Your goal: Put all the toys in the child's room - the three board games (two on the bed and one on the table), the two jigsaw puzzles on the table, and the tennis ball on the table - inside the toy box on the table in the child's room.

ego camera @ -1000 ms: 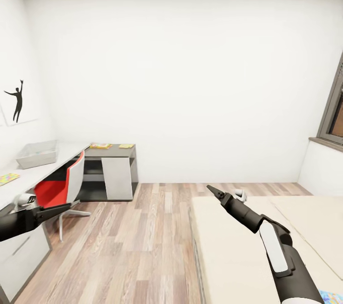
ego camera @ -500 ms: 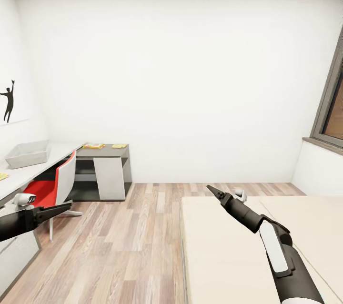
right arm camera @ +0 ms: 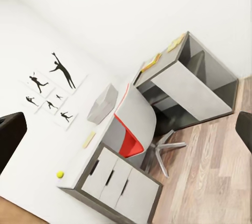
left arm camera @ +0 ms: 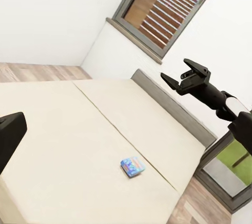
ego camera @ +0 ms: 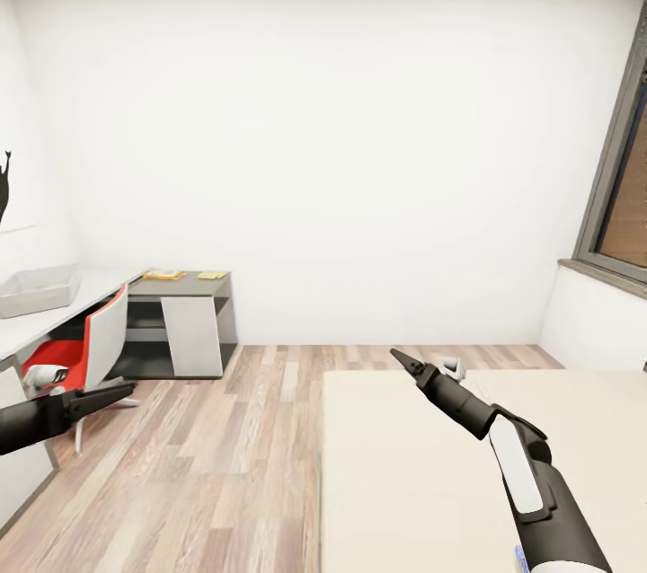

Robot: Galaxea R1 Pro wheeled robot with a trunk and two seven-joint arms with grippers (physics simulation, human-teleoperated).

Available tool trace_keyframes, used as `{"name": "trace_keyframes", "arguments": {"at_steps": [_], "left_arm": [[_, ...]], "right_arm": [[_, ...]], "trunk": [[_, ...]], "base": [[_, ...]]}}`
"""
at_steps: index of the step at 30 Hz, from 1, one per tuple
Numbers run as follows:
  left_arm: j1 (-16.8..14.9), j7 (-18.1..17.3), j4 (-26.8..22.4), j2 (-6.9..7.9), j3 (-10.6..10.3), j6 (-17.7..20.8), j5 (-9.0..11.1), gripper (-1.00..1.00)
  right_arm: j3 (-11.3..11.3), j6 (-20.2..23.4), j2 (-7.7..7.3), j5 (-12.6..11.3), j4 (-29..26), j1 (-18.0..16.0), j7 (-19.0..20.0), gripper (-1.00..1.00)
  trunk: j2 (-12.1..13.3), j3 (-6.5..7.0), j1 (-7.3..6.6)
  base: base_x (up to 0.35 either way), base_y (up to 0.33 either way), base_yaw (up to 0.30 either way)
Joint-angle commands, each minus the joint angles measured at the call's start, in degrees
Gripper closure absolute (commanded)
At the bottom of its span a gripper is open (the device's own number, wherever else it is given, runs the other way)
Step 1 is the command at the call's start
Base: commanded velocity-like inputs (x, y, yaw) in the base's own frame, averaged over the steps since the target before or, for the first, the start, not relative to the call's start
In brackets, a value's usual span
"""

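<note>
A small blue board game [left arm camera: 133, 166] lies flat on the beige bed [left arm camera: 79, 124], which also fills the lower right of the head view [ego camera: 404, 465]. The grey toy box [ego camera: 36, 288] stands on the light table [ego camera: 27, 330] at far left, and in the right wrist view the toy box [right arm camera: 103, 103] is there too. Near the table's end sits the tennis ball [right arm camera: 60, 174], beside a flat yellow piece [right arm camera: 89, 140]. Two flat colourful pieces [ego camera: 164, 274] lie on the dark desk part. My left gripper [ego camera: 117, 392] hovers over the floor, open. My right gripper [ego camera: 402, 360] is open over the bed's foot.
A red and white swivel chair [ego camera: 85, 348] stands at the table. Wood-plank floor [ego camera: 225, 447] runs between table and bed. A grey-framed window [ego camera: 620, 196] is at right, a low grey headboard [left arm camera: 173, 108] behind the mattress, and black silhouette prints [right arm camera: 50, 90] hang above the table.
The whole view has swung to the right: table, chair and print slid toward the left edge and more bed and window show. Both grippers keep their places in the picture.
</note>
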Motion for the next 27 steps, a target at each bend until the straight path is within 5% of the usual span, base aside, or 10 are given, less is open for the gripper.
{"name": "trace_keyframes", "arguments": {"at_steps": [1,27], "left_arm": [[-0.02,-0.26,-0.01,0.01,0.01,0.61,-0.09,-1.0],[-0.02,-0.26,-0.01,0.01,-0.01,0.61,-0.09,-1.0]], "right_arm": [[-0.12,0.38,0.03,-0.24,0.02,-0.03,0.08,-1.0],[-0.14,0.37,0.03,-0.24,0.02,-0.03,0.08,-1.0]], "trunk": [[-0.05,-0.03,0.02],[-0.05,-0.03,0.02]], "base": [[0.0,-0.297,0.0],[0.0,-0.297,0.0]]}}
